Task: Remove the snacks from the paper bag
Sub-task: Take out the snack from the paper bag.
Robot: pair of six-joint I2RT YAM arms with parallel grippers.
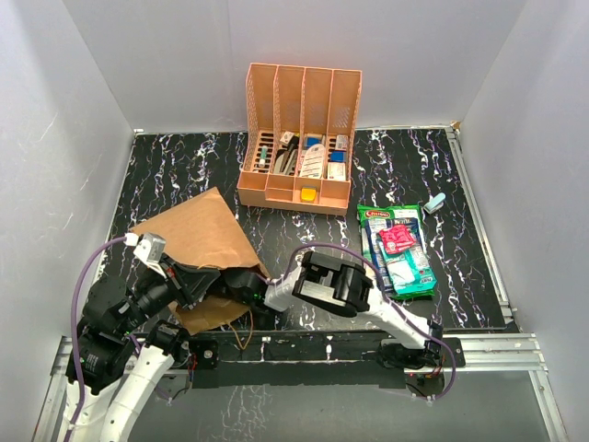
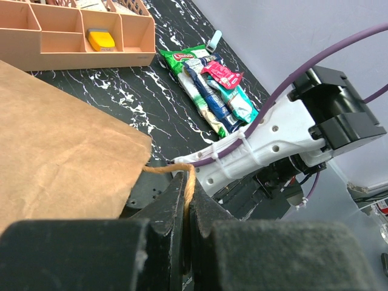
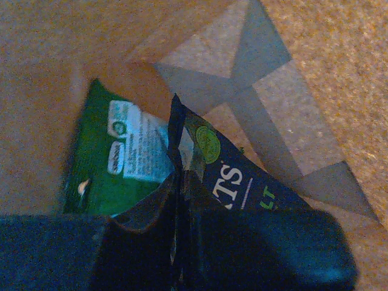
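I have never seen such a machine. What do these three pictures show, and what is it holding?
Two robot arms work at a black marble-patterned table. One picture looks down from above; the other two come from cameras on each wrist. The left gripper is shut on the paper bag's cord handle, holding the brown paper bag. The right gripper is inside the bag, shut on a dark snack packet; a green packet lies beside it. Snacks already taken out lie on the right. An orange organiser stands at the back.

dark packet point(image 3: 242, 182) reads "TS", "LT"
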